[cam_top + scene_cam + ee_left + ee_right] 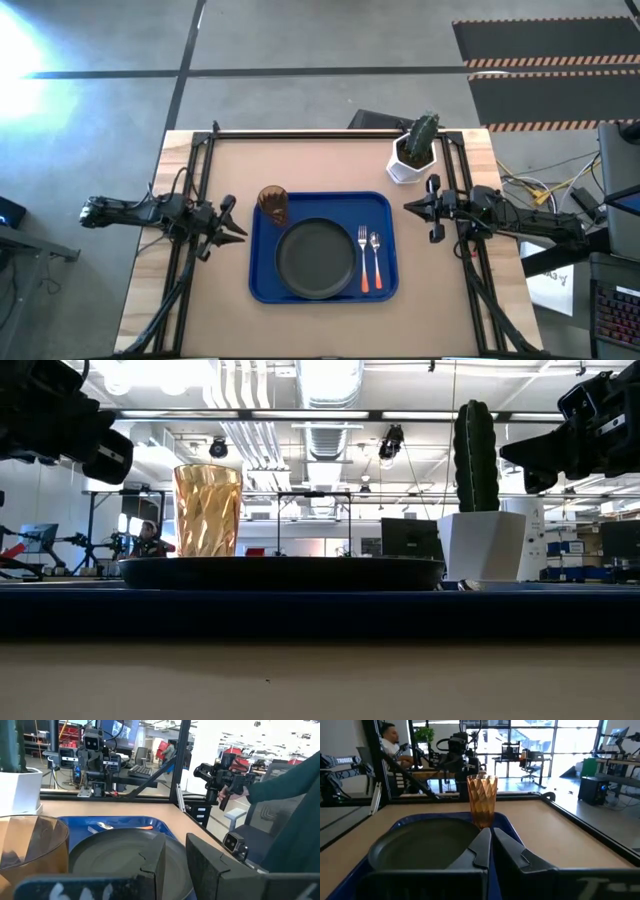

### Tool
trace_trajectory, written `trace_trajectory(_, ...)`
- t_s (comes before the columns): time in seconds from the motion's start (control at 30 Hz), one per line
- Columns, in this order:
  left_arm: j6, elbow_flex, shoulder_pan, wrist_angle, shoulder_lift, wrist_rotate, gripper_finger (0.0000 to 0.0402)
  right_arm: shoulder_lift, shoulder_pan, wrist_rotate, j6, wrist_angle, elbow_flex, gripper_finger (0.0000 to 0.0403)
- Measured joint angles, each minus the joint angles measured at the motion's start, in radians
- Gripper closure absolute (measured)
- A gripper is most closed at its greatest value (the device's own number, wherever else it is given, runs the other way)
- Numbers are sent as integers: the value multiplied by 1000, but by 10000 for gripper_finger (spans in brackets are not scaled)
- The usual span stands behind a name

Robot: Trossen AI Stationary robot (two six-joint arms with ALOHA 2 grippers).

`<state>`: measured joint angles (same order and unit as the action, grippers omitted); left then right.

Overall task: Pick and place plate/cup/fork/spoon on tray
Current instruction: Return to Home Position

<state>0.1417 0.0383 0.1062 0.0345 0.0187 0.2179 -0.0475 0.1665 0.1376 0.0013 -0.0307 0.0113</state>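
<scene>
The blue tray (pixel 264 282) lies in the middle of the table. On it rest the black plate (pixel 316 258), the amber cup (pixel 272 203) upright at its far left corner, and the orange-handled fork (pixel 363 258) and spoon (pixel 375 262) side by side right of the plate. My left gripper (pixel 240 232) hovers just left of the tray, its fingers (pixel 150 862) a little apart and empty. My right gripper (pixel 408 207) hovers just right of the tray, shut and empty (pixel 491 832). In the low view the cup (pixel 208 510) stands behind the plate's rim (pixel 280 572).
A white pot with a green cactus (pixel 412 155) stands at the far right of the table, close to my right arm. Black frame rails (pixel 200 170) run along the table's left, right and far sides. A person sits in the room beyond the table (pixel 390 740).
</scene>
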Motion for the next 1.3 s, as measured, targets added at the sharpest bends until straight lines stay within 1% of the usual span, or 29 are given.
trace_trajectory(0.53,7,-3,0,-8,56,1,343,0,0,0,-1,-1,0,394)
trace_trajectory(1.3,8,-4,0,-12,57,1,343,0,0,0,-1,-3,-1,394)
